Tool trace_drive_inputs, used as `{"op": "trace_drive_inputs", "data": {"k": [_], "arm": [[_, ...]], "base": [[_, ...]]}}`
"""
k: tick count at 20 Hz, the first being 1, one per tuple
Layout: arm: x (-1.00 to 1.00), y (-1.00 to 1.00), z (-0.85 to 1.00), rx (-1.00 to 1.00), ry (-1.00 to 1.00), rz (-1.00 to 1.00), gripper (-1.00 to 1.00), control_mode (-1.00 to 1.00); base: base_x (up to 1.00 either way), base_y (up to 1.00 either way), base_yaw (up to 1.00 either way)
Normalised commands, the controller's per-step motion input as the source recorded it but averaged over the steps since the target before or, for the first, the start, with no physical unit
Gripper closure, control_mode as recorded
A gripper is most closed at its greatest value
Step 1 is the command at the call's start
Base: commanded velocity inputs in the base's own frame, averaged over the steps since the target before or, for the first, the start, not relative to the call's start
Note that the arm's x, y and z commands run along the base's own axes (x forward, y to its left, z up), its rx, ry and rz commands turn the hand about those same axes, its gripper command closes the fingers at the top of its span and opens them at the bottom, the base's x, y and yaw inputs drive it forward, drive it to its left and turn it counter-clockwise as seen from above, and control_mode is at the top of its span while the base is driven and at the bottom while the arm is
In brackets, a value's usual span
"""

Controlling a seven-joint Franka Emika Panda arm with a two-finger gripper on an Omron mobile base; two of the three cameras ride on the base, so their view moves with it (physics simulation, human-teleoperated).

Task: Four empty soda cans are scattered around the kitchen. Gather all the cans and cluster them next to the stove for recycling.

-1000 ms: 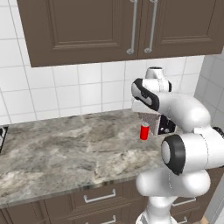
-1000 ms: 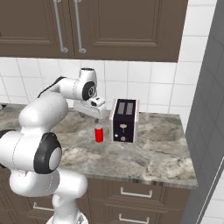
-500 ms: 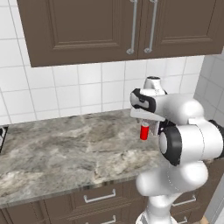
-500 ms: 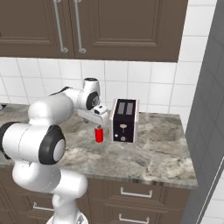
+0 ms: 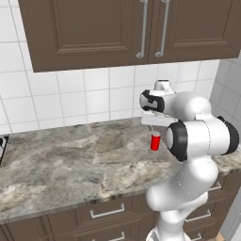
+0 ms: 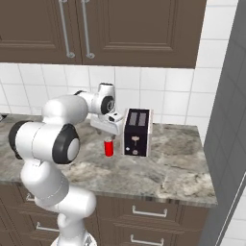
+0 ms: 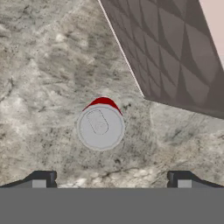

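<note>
The bright red soda can [image 6: 109, 148] stands upright on the grey marbled counter [image 5: 70, 164] — long axis vertical, its round silver lid [image 7: 100, 127] facing the hand camera — just beside the boxy dark toaster [image 6: 136, 132], toward the counter's back edge. The gripper [image 7: 111, 178] hovers above it with jaws spread wide, grasping nothing; the toaster's textured side is cut off in the hand view.

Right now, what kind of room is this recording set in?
A kitchen, rendered rather than real: dark wood wall cabinets over white tiles, a grey marbled counter with drawers below, and a toaster beside a red soda can.
</note>
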Motion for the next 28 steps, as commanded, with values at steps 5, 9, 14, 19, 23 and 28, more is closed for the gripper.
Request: {"op": "trace_drive_inputs", "data": {"k": [5,9,14,19,23,28], "arm": [[0.14,-0.05,-0.05,0.0,0.02,0.0,-1.0,-1.0],[0.21,0.0,-0.26,0.0,0.0,0.0,-1.0,-1.0],[0.24,0.0,-0.36,0.0,0.0,0.0,-1.0,-1.0],[0.13,0.0,-0.25,0.0,0.0,0.0,-1.0,-1.0],[0.02,0.0,-0.46,0.01,0.0,0.0,-1.0,-1.0],[0.0,0.0,-0.5,0.03,0.0,0.0,-1.0,-1.0]], "base": [[0.0,0.0,0.0],[0.0,0.0,0.0],[0.0,0.0,0.0],[0.0,0.0,0.0],[0.0,0.0,0.0],[0.0,0.0,0.0]]}}
